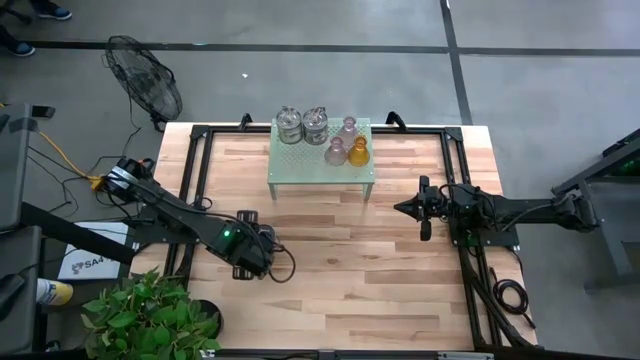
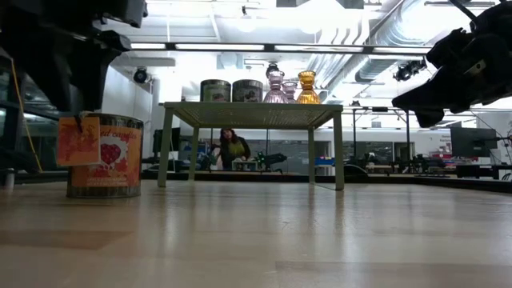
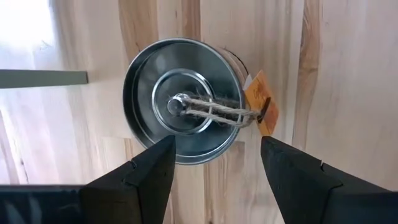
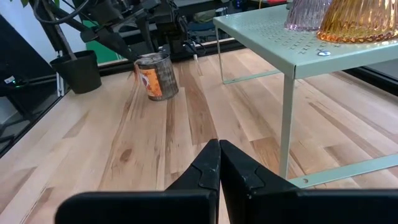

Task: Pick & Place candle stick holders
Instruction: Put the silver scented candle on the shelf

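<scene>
A silvery lidded jar holder [image 3: 180,99] with a twine loop and an orange tag [image 3: 261,102] stands on its base on the wooden table [image 1: 340,250], also showing in the low view [image 2: 104,156] and the right wrist view [image 4: 155,76]. My left gripper [image 3: 217,142] is open right above the jar's lid, fingers pointing down, apart from it. Two more silvery jars [image 1: 288,124] [image 1: 315,124], two pink bell holders [image 1: 348,127] [image 1: 336,152] and an amber one [image 1: 358,152] stand on the green shelf [image 1: 310,165]. My right gripper [image 4: 219,162] [image 1: 415,208] is shut and empty, right of the shelf.
The green perforated shelf stands on thin legs [image 4: 287,118] at the table's far middle. A black frame [image 1: 195,180] runs along the table's sides. A fan [image 1: 145,80] stands off the table at the left, and a plant stands on the table's near left corner. A person [image 2: 232,148] is in the room behind.
</scene>
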You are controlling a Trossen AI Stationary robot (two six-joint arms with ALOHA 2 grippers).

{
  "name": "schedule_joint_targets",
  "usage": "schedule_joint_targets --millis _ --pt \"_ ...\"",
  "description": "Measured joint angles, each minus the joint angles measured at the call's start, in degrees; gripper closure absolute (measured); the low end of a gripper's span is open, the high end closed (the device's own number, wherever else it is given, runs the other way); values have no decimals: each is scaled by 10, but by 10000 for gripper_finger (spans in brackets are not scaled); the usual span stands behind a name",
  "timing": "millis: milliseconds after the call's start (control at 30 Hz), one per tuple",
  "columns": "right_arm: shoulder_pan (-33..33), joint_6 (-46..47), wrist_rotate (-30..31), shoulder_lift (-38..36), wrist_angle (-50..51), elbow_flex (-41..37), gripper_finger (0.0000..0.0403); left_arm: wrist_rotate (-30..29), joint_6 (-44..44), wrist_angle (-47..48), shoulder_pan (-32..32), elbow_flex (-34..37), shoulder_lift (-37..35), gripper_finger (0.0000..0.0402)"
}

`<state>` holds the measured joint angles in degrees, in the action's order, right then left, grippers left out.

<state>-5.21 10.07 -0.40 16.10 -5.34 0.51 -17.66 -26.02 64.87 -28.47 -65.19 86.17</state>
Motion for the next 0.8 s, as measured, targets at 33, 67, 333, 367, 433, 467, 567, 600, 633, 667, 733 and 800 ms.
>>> schedule_joint_targets --millis 33,67,333,367,433,467,567,600,633,667,733,800 --pt "0 0 0 0 0 0 402 1 2 0 0 0 0 172" --pt "0 0 0 0 0 0 402 3 3 0 0 0 0 172" --pt "0 0 0 0 0 0 402 6 38 -7 0 7 0 172" --pt "0 0 0 0 0 0 402 7 39 -7 0 11 0 172" --pt "0 0 0 0 0 0 402 12 39 -8 0 21 0 172" --pt "0 0 0 0 0 0 402 18 39 -8 0 26 0 172" --pt "0 0 0 0 0 0 402 21 40 -12 0 42 0 172" --pt "0 0 0 0 0 0 402 21 44 -13 0 46 0 172" --pt "0 0 0 0 0 0 402 20 52 -14 0 49 0 172" --pt "0 0 0 0 0 0 402 17 59 -18 0 50 -1 174" --pt "0 0 0 0 0 0 402 10 70 -26 0 50 -1 180" --pt "0 0 0 0 0 0 402 9 83 -29 0 50 -1 192"
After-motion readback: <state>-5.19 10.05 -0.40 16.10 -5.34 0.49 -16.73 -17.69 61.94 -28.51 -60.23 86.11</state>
